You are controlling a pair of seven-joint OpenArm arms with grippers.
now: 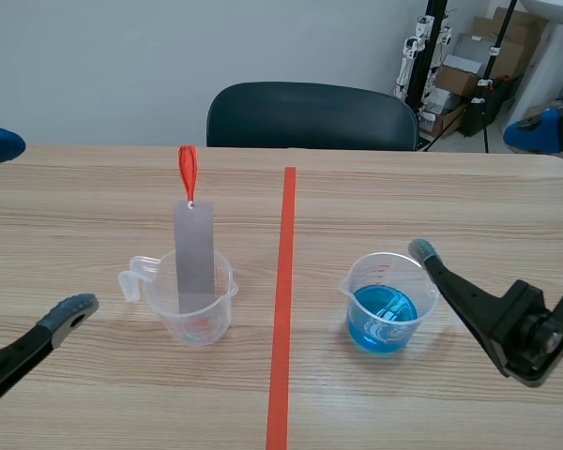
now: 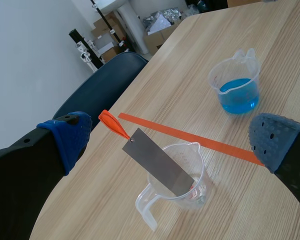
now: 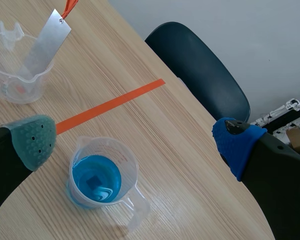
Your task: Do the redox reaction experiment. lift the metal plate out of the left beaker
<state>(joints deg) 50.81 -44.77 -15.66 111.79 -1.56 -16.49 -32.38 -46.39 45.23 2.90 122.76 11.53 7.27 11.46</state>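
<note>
Both pincers are spread wide, gripping nothing. My left pincer [image 2: 168,143] hangs near the left beaker [image 1: 193,317], where the metal plate [image 1: 194,253] leans on the rim, orange loop [image 1: 187,172] up top. My right pincer [image 3: 135,142] sits by the blue-liquid beaker [image 1: 387,305].

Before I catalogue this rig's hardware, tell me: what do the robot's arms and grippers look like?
Both arms are black. The left gripper and right gripper each carry two thick black fingers, tipped with soft dotted pads: one bright blue pad, the other a duller grey-green or grey-blue pad.
</note>
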